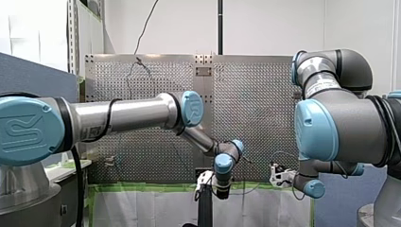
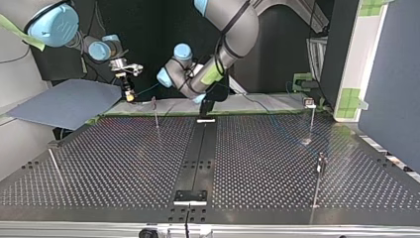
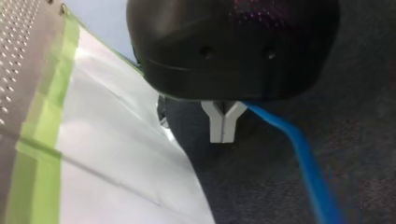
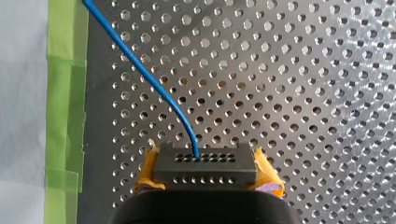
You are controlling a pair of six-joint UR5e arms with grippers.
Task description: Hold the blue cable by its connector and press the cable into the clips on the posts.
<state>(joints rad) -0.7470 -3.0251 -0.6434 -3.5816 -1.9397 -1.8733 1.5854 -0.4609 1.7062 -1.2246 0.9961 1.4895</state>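
Note:
In the right wrist view my right gripper (image 4: 205, 186) has its yellow pads (image 4: 265, 175) shut on a black connector (image 4: 204, 165). The blue cable (image 4: 140, 65) leaves the connector and runs away over the perforated table (image 4: 289, 93). In the left wrist view my left gripper (image 3: 223, 135) has its pale fingers pressed together, and the blue cable (image 3: 303, 158) comes out at their base and trails off over dark cloth. Across the table, my right gripper (image 2: 130, 95) hangs at the far edge near a thin post (image 2: 156, 111). My left gripper (image 2: 205, 106) points down at the far middle.
More thin clip posts stand at the top view's right (image 2: 311, 116), nearer right (image 2: 321, 168) and left (image 2: 54, 166). A black rail (image 2: 198, 153) runs down the table's middle. White sheet with green tape (image 3: 42, 154) lines the far edge. A grey-blue board (image 2: 64, 104) lies beyond it.

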